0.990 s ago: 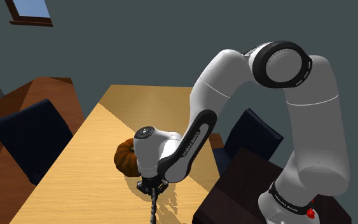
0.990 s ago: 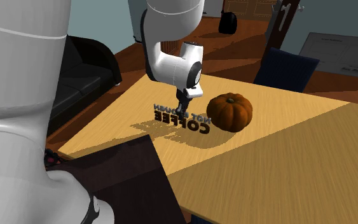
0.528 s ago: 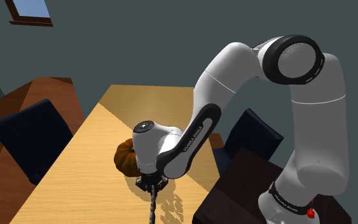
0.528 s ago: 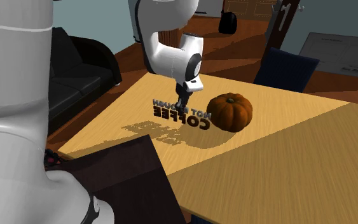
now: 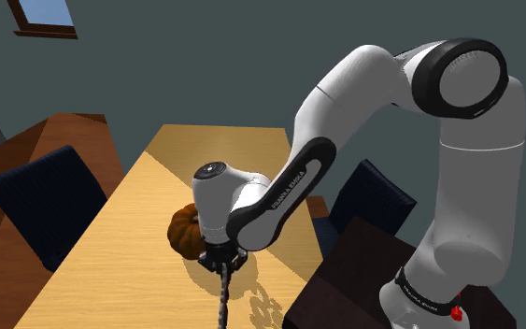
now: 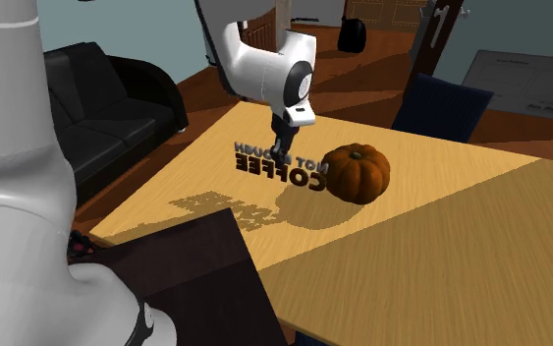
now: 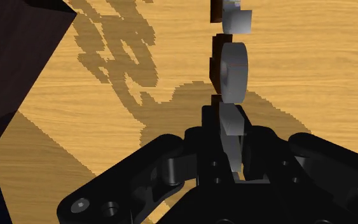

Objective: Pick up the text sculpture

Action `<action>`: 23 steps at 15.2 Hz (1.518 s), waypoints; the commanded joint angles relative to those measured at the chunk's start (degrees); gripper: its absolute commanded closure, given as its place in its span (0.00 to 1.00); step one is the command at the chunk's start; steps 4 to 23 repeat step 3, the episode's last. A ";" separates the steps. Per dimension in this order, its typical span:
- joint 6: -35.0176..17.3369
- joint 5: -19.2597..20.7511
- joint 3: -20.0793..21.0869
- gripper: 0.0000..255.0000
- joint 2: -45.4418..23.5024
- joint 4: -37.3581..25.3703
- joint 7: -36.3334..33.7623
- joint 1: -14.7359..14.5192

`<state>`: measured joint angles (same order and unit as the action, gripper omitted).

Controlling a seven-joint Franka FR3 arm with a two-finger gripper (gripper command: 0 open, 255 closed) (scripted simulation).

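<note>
Now held: the text sculpture sits in the gripper, whose jaws are closed tight on one grey letter near the middle of the piece; the wrist view shows that letter pinched at the gripper, with the rest of the text sculpture running away from it edge-on.
Where the piece is: above the near end of the wooden table, hanging from the gripper as a thin dark strip in the shoulder view.
Contact with the table: judged broken, since the letters' shadow lies well apart from them, at about 7 o'clock in the second exterior view.
Neighbour: an orange pumpkin stands at 3 o'clock of the letters, near their end; I cannot tell whether they touch.
Stand: the dark box is at 6 o'clock of the shadow, apart from the sculpture.
Done: reach, grasp and lift-off, by my reading.
Left: little, perhaps more height so that the pick-up is beyond doubt.
Risk: the grip is on a single letter, so the long piece may swing or twist.
</note>
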<state>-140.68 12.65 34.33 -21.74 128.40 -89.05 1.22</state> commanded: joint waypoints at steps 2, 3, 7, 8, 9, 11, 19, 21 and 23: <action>1.26 -1.29 0.87 1.00 1.53 0.08 0.83 0.71; 1.26 -1.29 0.87 1.00 1.54 0.08 0.83 0.71; 1.26 -1.29 0.87 1.00 1.54 0.08 0.83 0.71; 1.26 -1.29 0.87 1.00 1.54 0.08 0.83 0.71; 1.26 -1.29 0.87 1.00 1.54 0.08 0.83 0.71; 1.26 -1.29 0.87 1.00 1.54 0.08 0.83 0.71; 1.26 -1.29 0.87 1.00 1.54 0.08 0.83 0.71; 1.26 -1.29 0.87 1.00 1.54 0.08 0.83 0.71; 1.26 -1.29 0.87 1.00 1.54 0.08 0.83 0.71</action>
